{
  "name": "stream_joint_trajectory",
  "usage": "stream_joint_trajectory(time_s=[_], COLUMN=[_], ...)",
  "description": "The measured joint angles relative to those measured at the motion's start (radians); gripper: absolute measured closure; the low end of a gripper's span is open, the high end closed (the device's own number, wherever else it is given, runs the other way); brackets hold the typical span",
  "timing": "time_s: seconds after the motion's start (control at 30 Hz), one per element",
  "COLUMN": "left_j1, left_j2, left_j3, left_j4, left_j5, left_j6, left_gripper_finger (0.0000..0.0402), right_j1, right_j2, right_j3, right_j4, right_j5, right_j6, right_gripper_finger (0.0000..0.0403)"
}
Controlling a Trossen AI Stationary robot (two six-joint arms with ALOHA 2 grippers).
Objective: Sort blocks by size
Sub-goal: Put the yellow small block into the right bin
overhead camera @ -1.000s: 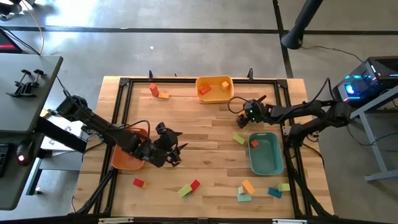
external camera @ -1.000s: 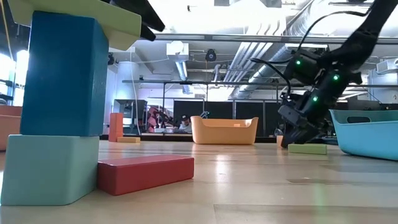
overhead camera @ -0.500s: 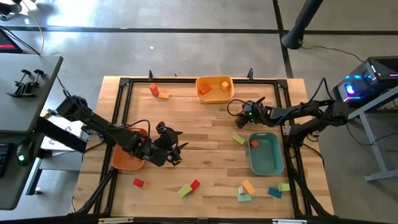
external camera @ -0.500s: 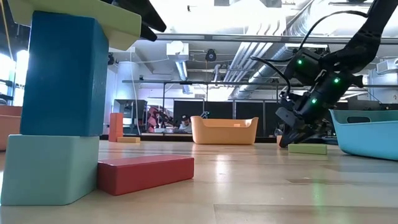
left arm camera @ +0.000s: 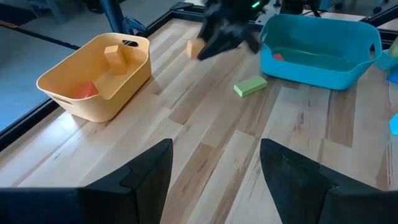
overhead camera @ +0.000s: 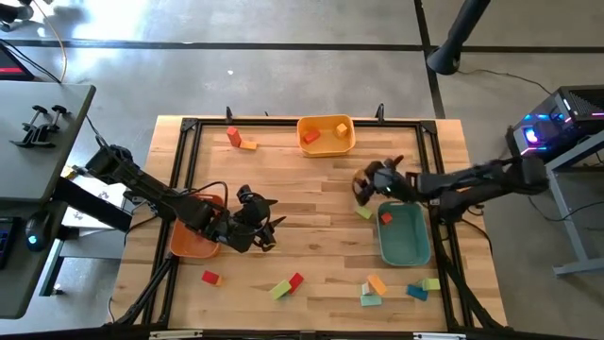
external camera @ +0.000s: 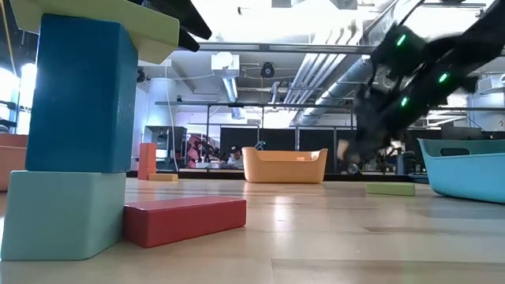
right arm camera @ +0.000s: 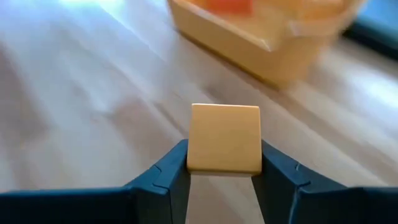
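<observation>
Right gripper (right arm camera: 224, 180) pinches a pale orange cube (right arm camera: 224, 138) between its two fingers, lifted clear of the table. Just beneath it lies a green flat block (overhead camera: 363, 212); beside it the teal tray (overhead camera: 404, 247), beyond it the yellow tray (overhead camera: 326, 146). Left gripper (overhead camera: 267, 224) hovers spread, empty, by the orange tray (overhead camera: 189, 244).

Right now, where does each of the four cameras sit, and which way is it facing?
High view: overhead, straight down on the table; both arms show.
Low view: tabletop height, level across; right hand shows.
Left wrist view: on the left arm, facing the yellow tray; own fingers show.
Right wrist view: on the right arm, its hand holding an orange cube.
Shared: the yellow tray.
</observation>
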Motion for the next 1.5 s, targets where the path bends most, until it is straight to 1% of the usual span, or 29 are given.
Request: stream_joint_trajectory(time_s=[0.17,0.27,0.37,0.43,0.5,0.63,0.7,0.8,0.87,0.93,1.0,1.1,1.17,1.3,1.43,1.5], left_j1=[0.0,0.001,0.002,0.002,0.002,0.003,0.003,0.003,0.003,0.003,0.004,0.01,0.017,0.032,0.042,0.042], left_j2=[0.0,0.0,0.0,0.0,0.0,0.0,0.0,0.0,0.0,0.0,0.0,0.0,0.0,0.0,0.0,0.0], left_j3=[0.0,0.0,0.0,0.0,0.0,0.0,0.0,0.0,0.0,0.0,0.0,0.0,0.0,0.0,0.0,0.0], left_j4=[0.0,0.006,0.027,0.039,0.048,0.053,0.053,0.053,0.053,0.053,0.053,0.054,0.056,0.061,0.061,0.061], left_j5=[0.0,-0.003,-0.005,-0.01,-0.023,-0.027,-0.026,-0.026,-0.026,-0.027,-0.029,-0.034,-0.034,-0.034,-0.034,-0.034], left_j6=[-0.007,-0.007,-0.002,0.01,0.011,0.011,0.011,0.011,0.011,0.012,0.012,0.012,0.012,0.012,0.012,0.017], left_gripper_finger=[0.0172,0.0172,0.0172,0.0172,0.0172,0.0172,0.0172,0.0172,0.0172,0.0172,0.0172,0.0172,0.0172,0.0172,0.0172,0.0172], right_j1=[0.252,0.401,0.533,0.607,0.664,0.752,0.783,0.81,0.823,0.83,0.829,0.819,0.813,0.79,0.76,0.752], right_j2=[-0.198,-0.29,-0.327,-0.325,-0.309,-0.258,-0.222,-0.163,-0.124,-0.083,-0.047,-0.007,0.008,0.014,0.014,0.014], right_j3=[0.005,0.053,0.141,0.202,0.254,0.334,0.363,0.39,0.387,0.371,0.345,0.302,0.282,0.256,0.25,0.25], right_j4=[-0.059,-0.201,-0.412,-0.544,-0.643,-0.804,-0.894,-1.034,-1.111,-1.158,-1.182,-1.153,-1.123,-1.075,-1.095,-1.099], right_j5=[0.179,0.273,0.347,0.383,0.396,0.348,0.301,0.18,0.079,-0.012,-0.073,-0.138,-0.151,-0.085,-0.085,-0.091], right_j6=[0.005,0.044,0.133,0.222,0.318,0.518,0.619,0.788,0.9,0.993,1.061,1.1,1.102,1.077,1.069,1.058], right_gripper_finger=[0.0269,0.0269,0.0269,0.0269,0.0269,0.0269,0.0269,0.0269,0.0268,0.0264,0.026,0.0259,0.0258,0.0256,0.0254,0.0246])
